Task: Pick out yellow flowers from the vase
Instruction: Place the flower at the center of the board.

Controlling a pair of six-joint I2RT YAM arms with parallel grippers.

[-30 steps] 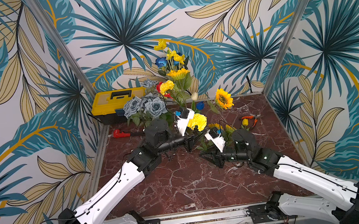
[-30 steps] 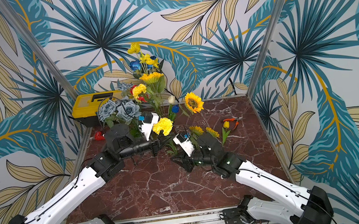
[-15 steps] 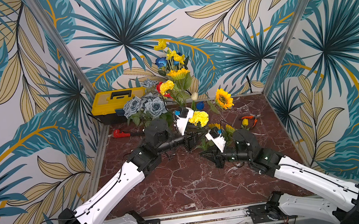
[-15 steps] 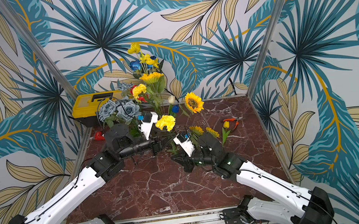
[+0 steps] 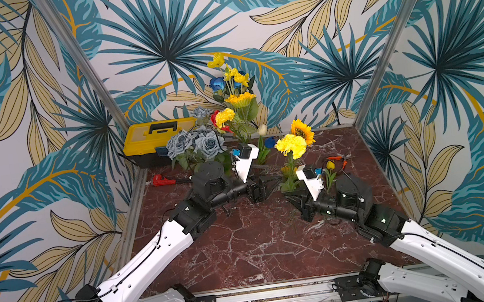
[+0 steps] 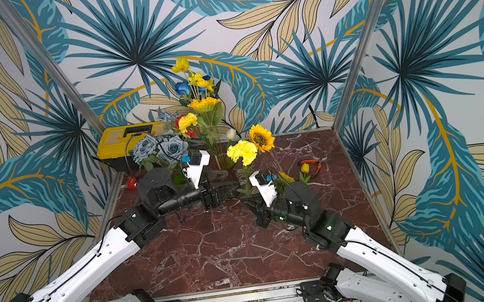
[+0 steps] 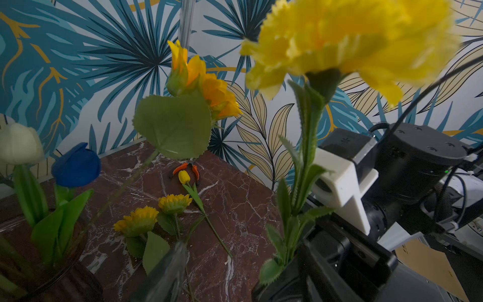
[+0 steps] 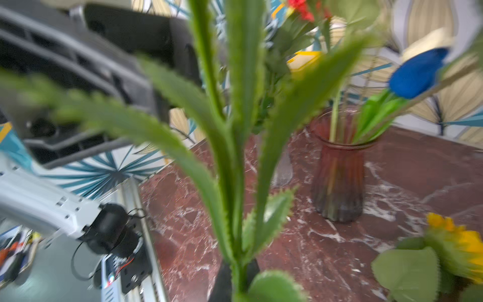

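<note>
White arms [image 5: 165, 250] carry black joints [image 5: 209, 178], seemingly thin cables [image 5: 136, 265].

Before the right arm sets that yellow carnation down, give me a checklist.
1. Right end effector shut on yellow carnation stem: ok.
2. Left end effector open, off that stem: ok.
3. Carnation stem out of the vase: ok.
4. Vase upright: ok.
5. Stem's bottom end off the marble table: cannot tell.
6. Vase rid of yellow flowers: not ok, a sunflower stands in it.
</note>
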